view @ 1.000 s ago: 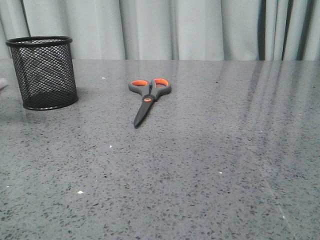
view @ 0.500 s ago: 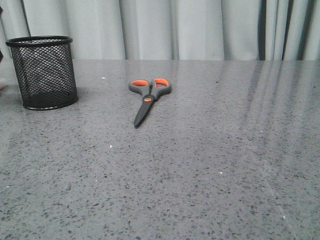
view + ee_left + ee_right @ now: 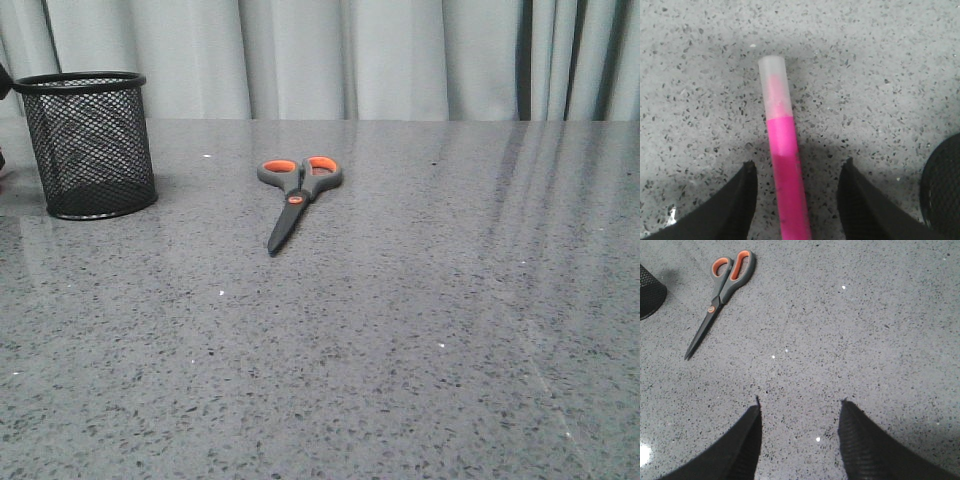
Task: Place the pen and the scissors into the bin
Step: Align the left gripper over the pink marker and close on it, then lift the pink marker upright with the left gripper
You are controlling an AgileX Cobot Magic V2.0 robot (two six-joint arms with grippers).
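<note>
Lying flat on the table (image 3: pixel 880 60), the pen (image 3: pixel 785 175) runs straight between the part-open left fingers (image 3: pixel 742 192), not touching them, with the bin (image 3: pixel 942 190) just beside.

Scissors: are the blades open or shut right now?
Shut. In the front view the scissors lie flat on the table, blades together in one dark point, handle loops side by side.

black tapered fingers (image 3: pixel 860 445) (textured pads)
</note>
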